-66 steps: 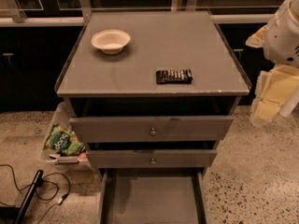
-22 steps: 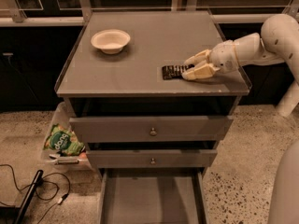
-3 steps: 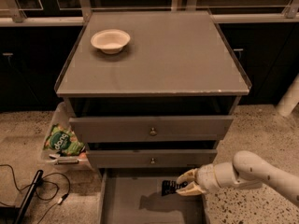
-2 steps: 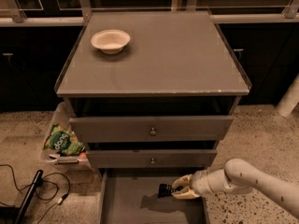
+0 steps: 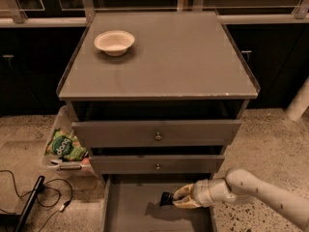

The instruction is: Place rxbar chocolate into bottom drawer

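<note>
The bottom drawer [image 5: 135, 211] of the grey cabinet is pulled out, a wide shallow grey tray with a bare floor. My gripper [image 5: 179, 199] reaches in from the right, low over the drawer's right side. It is shut on the rxbar chocolate [image 5: 167, 198], whose black end sticks out to the left of the fingers. The bar hangs just above the drawer floor and casts a shadow on it.
A white bowl [image 5: 114, 42] stands at the back left of the cabinet top [image 5: 183, 66]. The two upper knobbed drawers [image 5: 157, 134] are slightly open. A bin with a green snack bag [image 5: 65, 146] sits on the floor at the left, beside cables [image 5: 43, 197].
My gripper with the bar has come far down from the cabinet top into the bottom drawer. Much earlier the bar lay on the cabinet top, where I grasped it.
</note>
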Controlling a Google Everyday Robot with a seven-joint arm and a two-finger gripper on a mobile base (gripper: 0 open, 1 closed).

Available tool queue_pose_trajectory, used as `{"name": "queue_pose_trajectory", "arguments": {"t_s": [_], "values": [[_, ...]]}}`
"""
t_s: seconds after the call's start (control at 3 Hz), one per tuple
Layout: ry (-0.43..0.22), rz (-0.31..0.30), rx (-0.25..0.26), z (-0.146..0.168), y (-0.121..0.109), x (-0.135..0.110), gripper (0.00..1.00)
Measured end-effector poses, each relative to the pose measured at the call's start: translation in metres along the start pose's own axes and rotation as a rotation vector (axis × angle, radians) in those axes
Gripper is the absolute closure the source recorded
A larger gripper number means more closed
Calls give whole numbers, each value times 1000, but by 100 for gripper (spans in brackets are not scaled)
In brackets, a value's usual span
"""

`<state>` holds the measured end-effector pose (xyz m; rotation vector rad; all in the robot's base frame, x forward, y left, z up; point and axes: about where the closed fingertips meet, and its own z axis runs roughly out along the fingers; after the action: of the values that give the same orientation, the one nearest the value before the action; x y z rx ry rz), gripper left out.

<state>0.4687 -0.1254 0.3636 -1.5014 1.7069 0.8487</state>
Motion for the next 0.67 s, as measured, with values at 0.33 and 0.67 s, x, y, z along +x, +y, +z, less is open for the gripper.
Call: {"name": "queue_pose_trajectory", "arguments": {"t_s": [0.33,0.67], "values": [[-13,-13,0,41,-10,25,100],[-49,-22,-4,112,-16,68,100]]}}
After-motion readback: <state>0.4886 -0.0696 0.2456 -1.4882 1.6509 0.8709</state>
